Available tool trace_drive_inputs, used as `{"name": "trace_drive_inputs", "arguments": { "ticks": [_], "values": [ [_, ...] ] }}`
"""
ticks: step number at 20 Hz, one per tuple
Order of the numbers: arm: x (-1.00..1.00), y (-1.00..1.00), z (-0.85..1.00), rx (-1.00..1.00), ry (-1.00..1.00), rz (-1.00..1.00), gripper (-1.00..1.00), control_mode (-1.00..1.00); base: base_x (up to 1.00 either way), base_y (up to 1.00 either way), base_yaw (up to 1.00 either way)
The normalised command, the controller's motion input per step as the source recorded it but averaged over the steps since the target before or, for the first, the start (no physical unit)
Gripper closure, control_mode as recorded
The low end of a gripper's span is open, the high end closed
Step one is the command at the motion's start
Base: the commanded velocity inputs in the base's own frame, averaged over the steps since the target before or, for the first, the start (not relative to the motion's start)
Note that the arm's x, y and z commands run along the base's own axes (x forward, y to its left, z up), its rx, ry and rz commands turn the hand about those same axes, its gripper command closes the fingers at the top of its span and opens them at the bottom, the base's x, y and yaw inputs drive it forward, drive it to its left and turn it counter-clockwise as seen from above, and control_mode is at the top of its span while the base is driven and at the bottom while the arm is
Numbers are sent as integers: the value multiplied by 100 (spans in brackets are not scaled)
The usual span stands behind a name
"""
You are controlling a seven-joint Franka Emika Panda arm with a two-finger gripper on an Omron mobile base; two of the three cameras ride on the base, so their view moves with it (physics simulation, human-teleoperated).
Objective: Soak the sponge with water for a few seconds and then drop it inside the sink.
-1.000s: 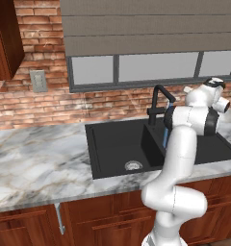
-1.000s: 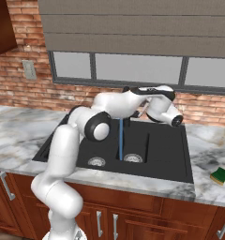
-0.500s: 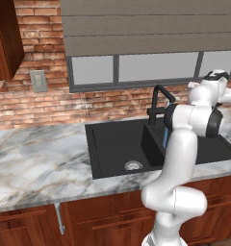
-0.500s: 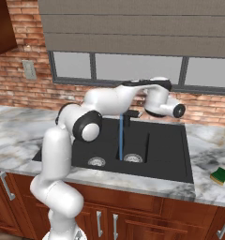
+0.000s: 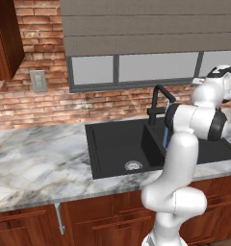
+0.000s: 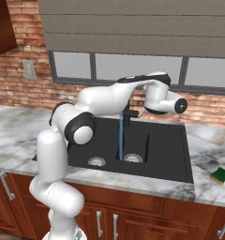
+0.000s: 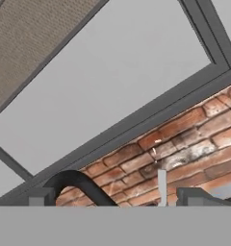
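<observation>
The sponge [image 6: 221,175], yellow with a dark green top, lies on the marble counter to the right of the sink [image 6: 163,150]. A thin blue stream of water [image 6: 120,138] runs from the faucet [image 6: 129,115] into the black sink [image 5: 112,144]; in the left base view the water [image 5: 164,137] shows beside my arm. My hand [image 6: 162,99] hovers high over the sink's back edge, far from the sponge and up to its left. In the hand view my gripper [image 7: 115,198] is open and empty, its fingertips [image 7: 40,197] wide apart, facing the window and brick wall.
The black gooseneck faucet [image 5: 158,101] stands at the sink's back, just left of my hand. A window and a brick wall [image 6: 213,115] rise close behind. Round silver drains [image 6: 132,158] sit in both basins. Marble counter [image 5: 35,163] stretches left of the sink.
My hand has swung a little to the right and upward over the sink's back. The jaws stayed open; the sponge and the stream have not moved.
</observation>
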Motion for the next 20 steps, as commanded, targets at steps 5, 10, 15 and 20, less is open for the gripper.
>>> {"name": "trace_drive_inputs", "arguments": {
  "ticks": [5,10,15,20],
  "values": [
    [-37,0,1,-8,1,0,-100,-100,0,0,0],
    [-53,5,1,-8,6,0,-100,-100,0,0,0],
    [-59,14,2,-12,14,0,-100,-100,0,0,0],
    [-48,13,9,-14,19,0,-100,-100,0,0,0]
  ]
}}
